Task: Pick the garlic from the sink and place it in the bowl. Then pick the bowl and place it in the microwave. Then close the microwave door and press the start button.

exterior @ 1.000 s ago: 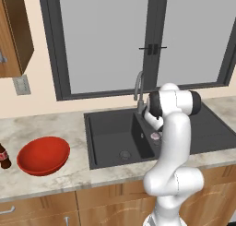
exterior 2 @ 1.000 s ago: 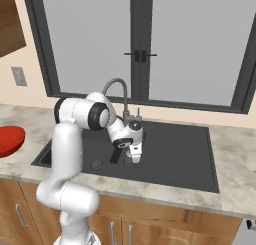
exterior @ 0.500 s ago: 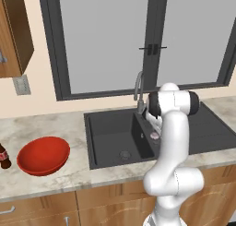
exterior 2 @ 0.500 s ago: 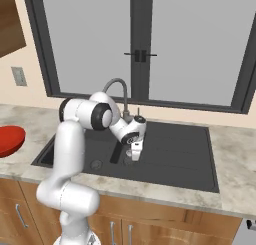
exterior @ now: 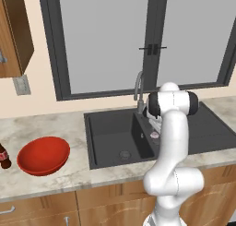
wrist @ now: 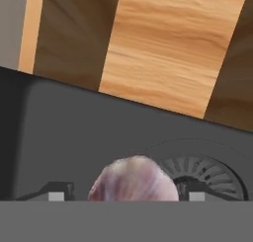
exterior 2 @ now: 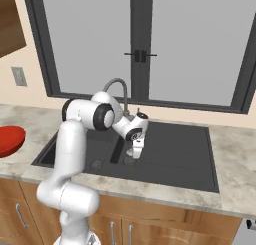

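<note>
The whitish-pink garlic (wrist: pixel 133 179) lies on the floor of the dark grey sink (exterior: pixel 110 128), next to a round drain (wrist: pixel 207 174). My gripper (wrist: pixel 127 194) is lowered into the right basin and straddles the bulb. One fingertip (wrist: pixel 59 192) stands on each side of it, with a narrow gap still showing, so the jaws are open. From the base views the gripper (exterior: pixel 155 132) (exterior 2: pixel 134 151) hangs low in the sink (exterior 2: pixel 175 154), with a bit of pink garlic (exterior: pixel 155 135) at its tips. The red bowl (exterior: pixel 44 155) (exterior 2: pixel 9 139) rests on the counter left of the sink. The microwave is out of view.
A curved metal faucet (exterior: pixel 138 86) (exterior 2: pixel 117 84) rises just behind the hand. A dark bottle (exterior: pixel 3 156) stands at the counter's left edge beside the bowl. A wooden wall cabinet (exterior: pixel 16 31) hangs upper left, and a wide window spans the back wall.
The hand has tilted slightly over the garlic. The fingers have drawn a little closer together around it.
</note>
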